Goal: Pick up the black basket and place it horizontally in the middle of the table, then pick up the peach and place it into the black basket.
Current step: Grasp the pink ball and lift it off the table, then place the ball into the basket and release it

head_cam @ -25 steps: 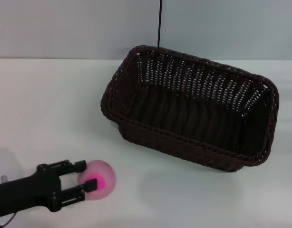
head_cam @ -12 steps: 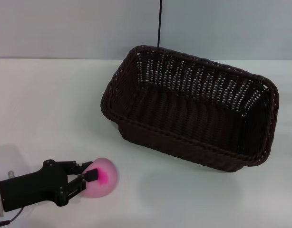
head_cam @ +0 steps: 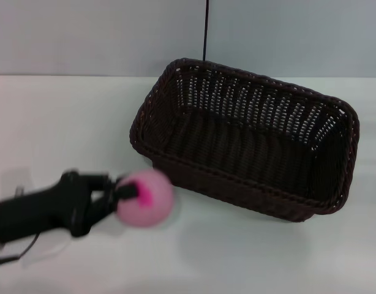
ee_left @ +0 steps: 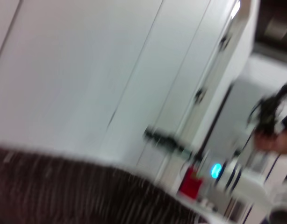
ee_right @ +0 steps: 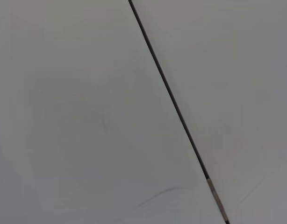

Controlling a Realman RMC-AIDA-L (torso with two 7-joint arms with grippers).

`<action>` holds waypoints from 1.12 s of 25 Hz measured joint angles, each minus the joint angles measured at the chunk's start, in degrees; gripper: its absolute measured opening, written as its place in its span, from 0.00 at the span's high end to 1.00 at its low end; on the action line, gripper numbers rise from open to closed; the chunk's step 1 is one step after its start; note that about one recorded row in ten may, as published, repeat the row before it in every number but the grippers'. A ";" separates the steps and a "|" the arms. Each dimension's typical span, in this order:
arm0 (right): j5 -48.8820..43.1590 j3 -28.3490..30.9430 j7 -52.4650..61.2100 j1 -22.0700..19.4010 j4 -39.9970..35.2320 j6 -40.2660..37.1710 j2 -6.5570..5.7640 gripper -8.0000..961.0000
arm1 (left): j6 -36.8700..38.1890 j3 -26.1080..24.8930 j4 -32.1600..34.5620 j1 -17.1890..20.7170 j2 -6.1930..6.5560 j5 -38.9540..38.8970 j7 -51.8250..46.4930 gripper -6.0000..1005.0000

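Note:
The black basket (head_cam: 249, 147) stands on the white table (head_cam: 59, 128), right of centre, open side up and empty. Its woven rim also shows in the left wrist view (ee_left: 78, 191). My left gripper (head_cam: 117, 193) is shut on the peach (head_cam: 145, 197), a pale pink ball with a magenta blotch, and holds it lifted above the table, just left of the basket's near left corner. The right gripper is out of view.
A thin black gap runs down the grey wall behind the basket and also shows in the right wrist view (ee_right: 171, 102). Bare white tabletop lies left of and in front of the basket.
My left gripper has risen with the peach and moved right and away from me, toward the basket's near left corner. The basket has not moved.

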 joint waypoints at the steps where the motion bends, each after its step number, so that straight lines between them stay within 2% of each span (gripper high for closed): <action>1: 0.00 0.00 -0.24 -0.01 0.06 0.00 0.09 0.71 | 0.59 0.01 -0.01 -0.87 -0.23 -1.30 -0.94 0.86; 5: 0.06 0.70 -0.98 -0.03 0.63 0.01 0.52 0.71 | 0.12 0.03 -2.64 -5.71 -1.18 -5.14 -1.67 0.89; 6: 0.05 0.78 -1.05 0.03 0.83 0.02 0.65 0.71 | -1.31 0.03 -5.11 -8.85 -1.38 -6.05 -1.23 0.90; 8: -0.17 0.50 -1.13 0.26 1.13 0.06 0.74 0.71 | -2.42 0.03 -6.18 -10.17 -1.46 -6.16 -0.79 0.92; 11: -0.27 0.21 -1.63 0.46 1.72 0.09 0.79 0.71 | -8.57 0.01 -9.73 -14.39 -1.62 -6.86 1.18 0.94; 15: -0.35 -0.10 -2.62 0.71 2.93 0.10 0.92 0.71 | -18.82 -0.04 -12.90 -18.05 -1.77 -7.67 1.90 0.95; 18: -0.42 -0.21 -2.63 0.73 3.27 0.09 1.10 0.71 | -25.15 -0.13 -15.02 -18.92 -1.86 -11.39 2.55 0.92; 22: -0.48 -0.29 -2.64 0.74 3.62 0.07 1.18 0.71 | -25.98 -0.15 -15.63 -18.33 -1.88 -14.03 3.94 0.88; 28: -0.54 -0.28 -2.66 0.75 3.67 0.06 1.18 0.71 | -25.74 -0.18 -15.64 -17.47 -1.74 -15.83 4.26 0.73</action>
